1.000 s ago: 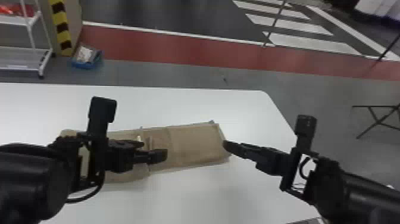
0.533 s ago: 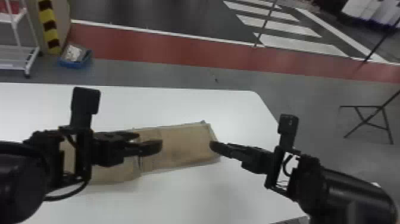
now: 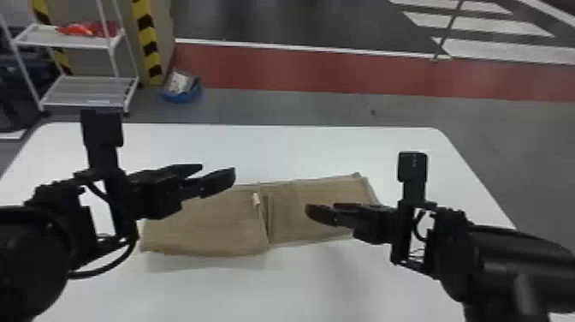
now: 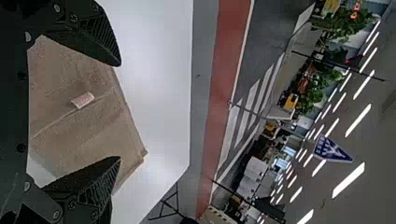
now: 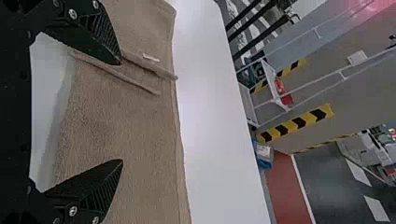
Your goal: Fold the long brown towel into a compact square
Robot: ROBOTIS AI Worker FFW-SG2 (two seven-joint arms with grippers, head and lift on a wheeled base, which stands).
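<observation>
The brown towel (image 3: 214, 222) lies flat on the white table, its two ends folded inward so that their edges meet near the middle, beside a small white tag (image 3: 256, 200). My left gripper (image 3: 218, 173) is open above the towel's left part; in the left wrist view the left gripper (image 4: 119, 112) has its fingers wide apart, with towel (image 4: 70, 126) beyond them. Over the right part stands my right gripper (image 3: 321, 210), also open. The right wrist view has the right gripper (image 5: 122, 112) with nothing held, above the towel (image 5: 140, 126) and its meeting edges.
The white table (image 3: 299, 150) extends around the towel, with its far edge beyond. On the floor behind are a white shelf rack (image 3: 90, 92) and a blue box (image 3: 182, 87), away from both arms.
The head view has turned toward the left. Both grippers have shifted over the towel, the right one from beside its right end to above the right part. The left gripper stands farther from the middle seam.
</observation>
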